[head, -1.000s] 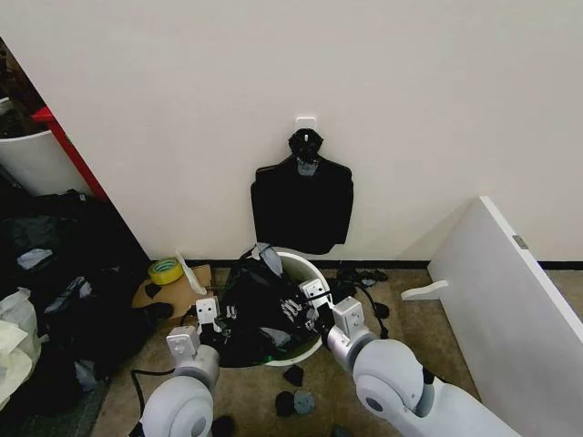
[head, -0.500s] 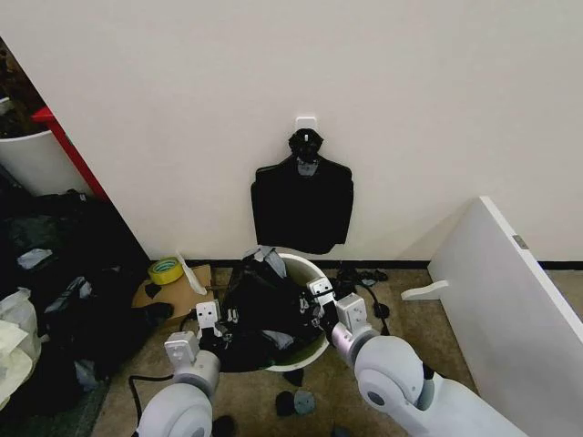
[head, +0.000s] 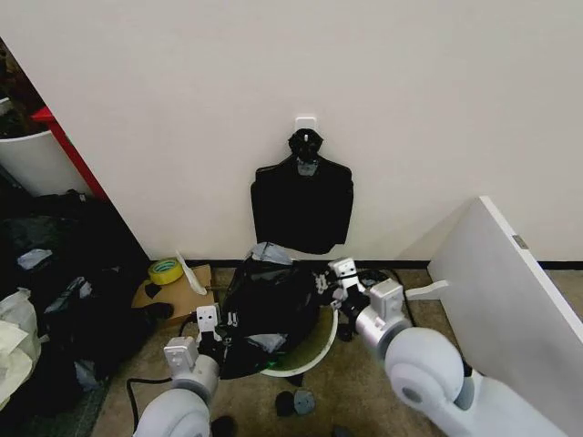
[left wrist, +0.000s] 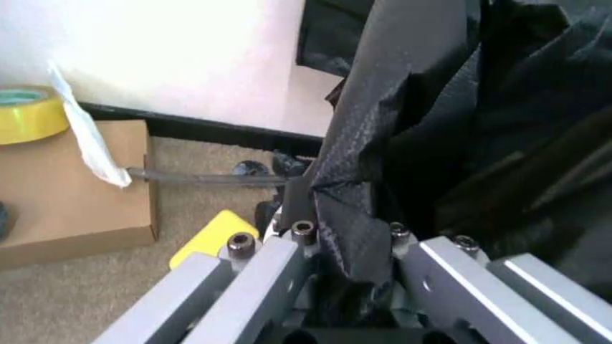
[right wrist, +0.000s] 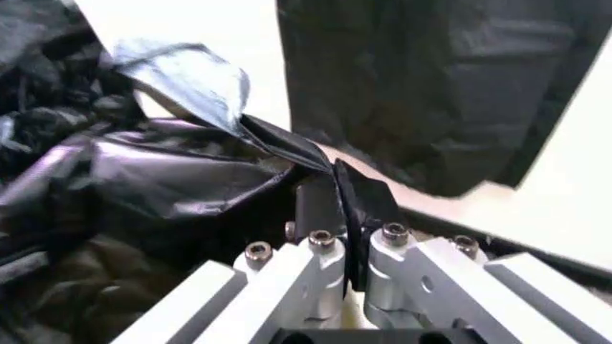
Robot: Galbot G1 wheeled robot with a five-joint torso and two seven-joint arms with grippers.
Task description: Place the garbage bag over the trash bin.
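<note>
The glossy black garbage bag (head: 270, 305) lies bunched over the white trash bin (head: 315, 354), whose rim shows at its near right side. My left gripper (head: 212, 325) is shut on the bag's near-left edge (left wrist: 349, 215) by the bin's left side. On the bin's far right side, my right gripper (head: 335, 278) is shut on another fold of the bag (right wrist: 330, 183). The film is stretched between the two grippers and hides most of the bin's opening.
A flat bundle of black bags (head: 301, 202) hangs on the wall behind the bin. A cardboard box (head: 178, 291) with a yellow tape roll (head: 165, 270) sits left. A white board (head: 510, 300) leans at right. Dark scraps (head: 296, 401) lie on the carpet.
My right gripper has pulled its bag edge from the bin's near side outward to the far right, spreading the bag wider over the rim. The left gripper shifted slightly nearer.
</note>
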